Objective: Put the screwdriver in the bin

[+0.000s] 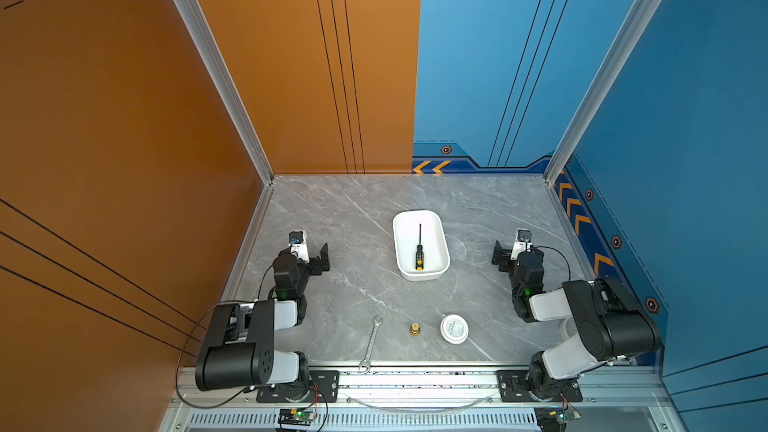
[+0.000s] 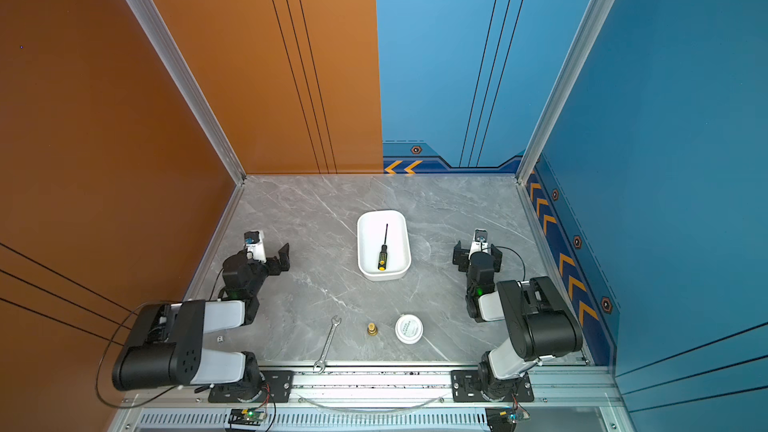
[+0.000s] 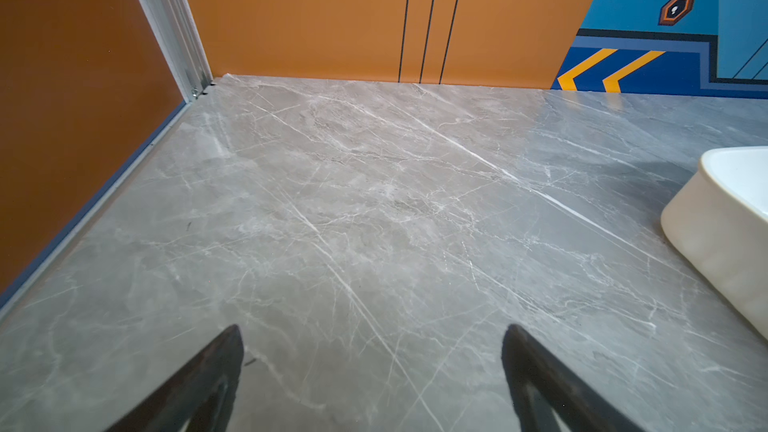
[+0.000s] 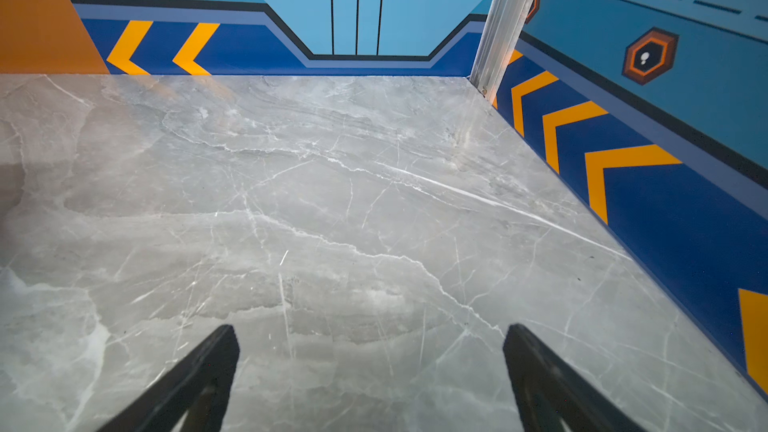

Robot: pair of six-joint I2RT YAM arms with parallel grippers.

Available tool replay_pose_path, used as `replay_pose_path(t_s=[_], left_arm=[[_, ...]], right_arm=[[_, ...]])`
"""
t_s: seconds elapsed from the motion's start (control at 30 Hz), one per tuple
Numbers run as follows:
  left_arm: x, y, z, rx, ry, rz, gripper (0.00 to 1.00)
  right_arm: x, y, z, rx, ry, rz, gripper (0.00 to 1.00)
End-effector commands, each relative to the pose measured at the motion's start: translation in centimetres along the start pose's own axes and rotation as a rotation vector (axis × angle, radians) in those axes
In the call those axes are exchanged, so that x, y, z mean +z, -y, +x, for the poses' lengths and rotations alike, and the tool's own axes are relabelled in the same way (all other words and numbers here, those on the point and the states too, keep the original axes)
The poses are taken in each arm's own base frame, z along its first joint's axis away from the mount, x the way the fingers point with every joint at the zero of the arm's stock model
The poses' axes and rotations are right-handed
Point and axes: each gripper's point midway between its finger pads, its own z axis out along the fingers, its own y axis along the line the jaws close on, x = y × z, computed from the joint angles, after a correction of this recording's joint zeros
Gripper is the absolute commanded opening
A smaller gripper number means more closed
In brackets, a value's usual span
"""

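Observation:
The screwdriver (image 1: 419, 257) (image 2: 382, 258), with a black handle, yellow dots and a yellow end cap, lies inside the white bin (image 1: 435, 238) (image 2: 397, 235) at mid-table in both top views. Its thin shaft points toward the back wall. My left gripper (image 1: 308, 248) (image 2: 268, 249) hovers left of the bin, open and empty. My right gripper (image 1: 516, 249) (image 2: 477, 250) hovers right of the bin, also open and empty. In the left wrist view the open gripper (image 3: 372, 334) frames bare marble, with a corner of the bin (image 3: 715, 238) at the edge. The right wrist view shows the open gripper (image 4: 370, 334) over bare marble.
Near the table's front edge lie a silver wrench (image 1: 371, 342), a small brass fitting (image 1: 414, 329) and a round white lidded tin (image 1: 454, 329). Orange walls close the left and back left. Blue walls close the back right and right.

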Motion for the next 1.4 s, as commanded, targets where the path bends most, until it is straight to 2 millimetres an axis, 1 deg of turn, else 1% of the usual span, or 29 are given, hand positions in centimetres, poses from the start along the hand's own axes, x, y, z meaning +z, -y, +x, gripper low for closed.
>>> replay_pose_path(t_s=[0.0,0.07,0.13,0.2,0.37,0.5,0.77,0.9,1.37], left_arm=[[1.0,1.3,-0.9,0.016,0.05,0.06,0.98],[1.5,1.7,-0.7,0.034,0.039,0.065,0.98],[2.3,1.8,-0.4,0.042,-0.025,0.058,0.98],[2.6,1.9,-0.3,0.069,-0.036,0.023,0.98],[2.6,1.8,-0.2,0.067,-0.041,0.02,0.98],[2.7,1.2,-0.3,0.067,-0.046,-0.033,0.98],[2.6,1.2,-0.2,0.067,-0.046,-0.034,0.98],[2.6,0.8,-0.2,0.059,-0.046,-0.064,0.98],[2.5,1.1,-0.2,0.08,-0.044,-0.072,0.98]], right_arm=[[0.6,-0.1,-1.1,0.011,0.01,-0.017,0.98],[1.0,0.1,-1.0,0.024,-0.009,-0.018,0.98],[1.4,0.2,-0.9,0.042,-0.031,-0.032,0.98],[1.7,0.4,-0.7,0.058,-0.052,-0.039,0.99],[1.7,0.5,-0.8,0.063,-0.05,-0.042,1.0],[1.7,0.4,-0.8,0.062,-0.049,-0.041,1.0],[1.7,0.4,-0.8,0.061,-0.048,-0.041,1.0],[1.6,0.3,-0.9,0.053,-0.046,-0.037,1.0],[1.7,0.4,-0.8,0.056,-0.049,-0.04,1.0]])
